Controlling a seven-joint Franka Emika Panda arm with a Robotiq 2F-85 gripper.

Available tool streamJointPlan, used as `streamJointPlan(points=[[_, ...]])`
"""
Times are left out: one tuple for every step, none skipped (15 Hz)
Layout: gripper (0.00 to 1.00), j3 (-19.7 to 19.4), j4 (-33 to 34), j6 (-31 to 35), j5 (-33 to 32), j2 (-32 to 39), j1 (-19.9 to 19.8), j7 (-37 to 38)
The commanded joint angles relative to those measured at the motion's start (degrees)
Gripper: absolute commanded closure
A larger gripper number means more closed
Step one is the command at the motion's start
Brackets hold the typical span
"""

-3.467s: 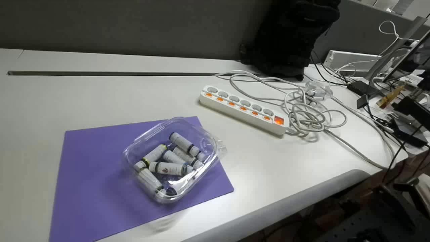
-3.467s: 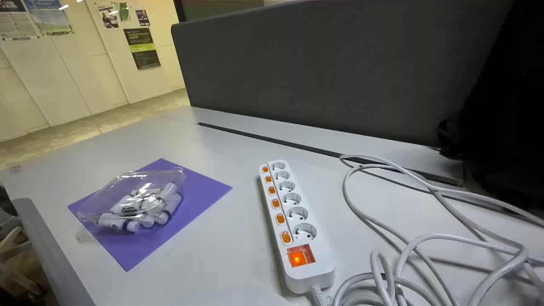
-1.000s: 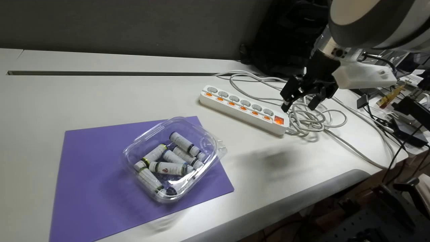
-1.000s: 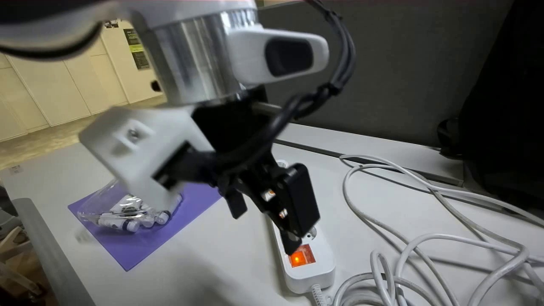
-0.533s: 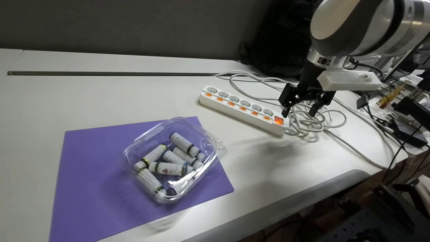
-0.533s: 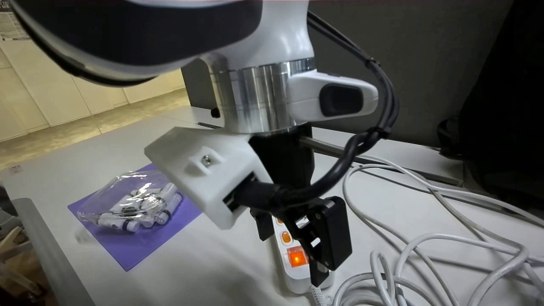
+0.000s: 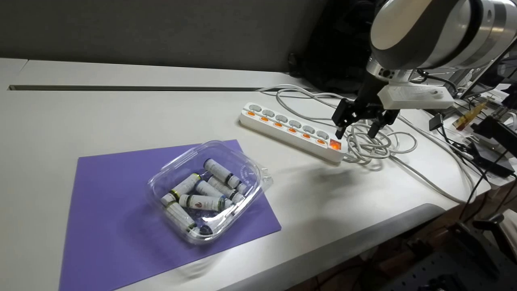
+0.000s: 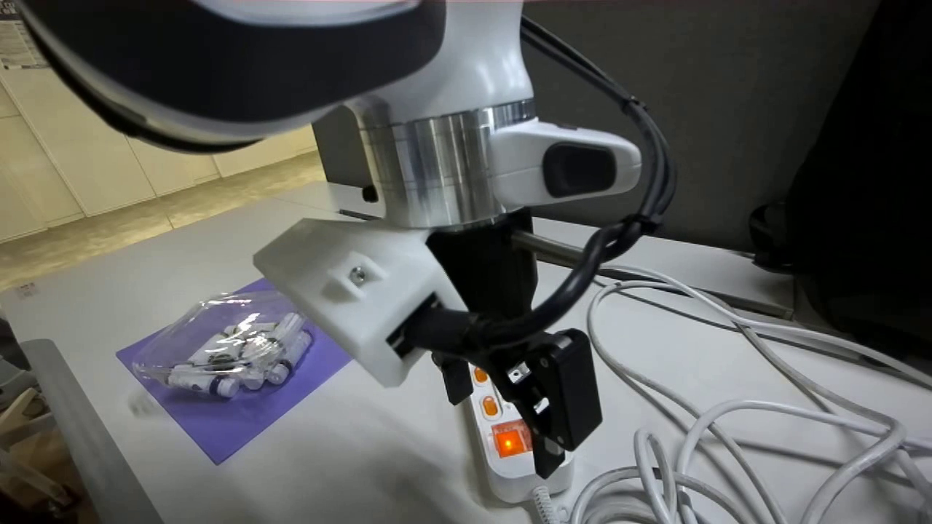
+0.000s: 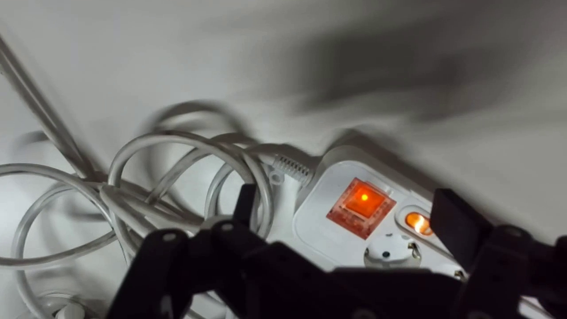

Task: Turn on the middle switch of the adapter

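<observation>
The adapter is a long white power strip with a row of small orange switches beside its sockets. A larger red main switch glows at the cable end. The middle switches show in an exterior view. My gripper is open and empty, above the cable end of the strip. In an exterior view the gripper hides the middle switches. In the wrist view the main switch lies between the open fingers, and the nearest small switch is lit beside one finger.
Coiled white cable lies by the strip's end. A clear container with several small bottles stands on a purple mat. A dark backpack leans at the back against a grey divider.
The arm has come into view and lowered over the strip's cable end. In the last half second it has moved only slightly. The strip has stayed in place.
</observation>
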Motion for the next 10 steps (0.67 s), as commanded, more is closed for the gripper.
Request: streamJointPlan(points=[[0.00, 0.12, 1.84, 4.03, -0.04, 1.96, 1.82, 5.64], [0.00, -0.25, 2.30, 5.48, -0.31, 2.64, 2.77, 7.26], [0.00, -0.36, 2.66, 6.19, -0.18, 3.14, 3.46, 8.21], [0.25, -0.51, 3.08, 6.73, 0.04, 3.80, 4.27, 9.46], [0.26, -0.58, 3.50, 7.04, 0.29, 4.55, 5.09, 10.68], [0.33, -0.38, 4.00, 7.23, 1.09, 5.29, 5.64, 11.89], [0.40, -0.33, 4.61, 7.36, 1.83, 6.13, 6.26, 13.23], [0.47, -0.22, 5.28, 7.20, 2.91, 6.91, 6.77, 14.39], [0.55, -0.07, 6.12, 7.25, 4.16, 7.72, 7.24, 15.63], [0.62, -0.06, 6.74, 7.60, 5.32, 8.39, 7.71, 16.58]])
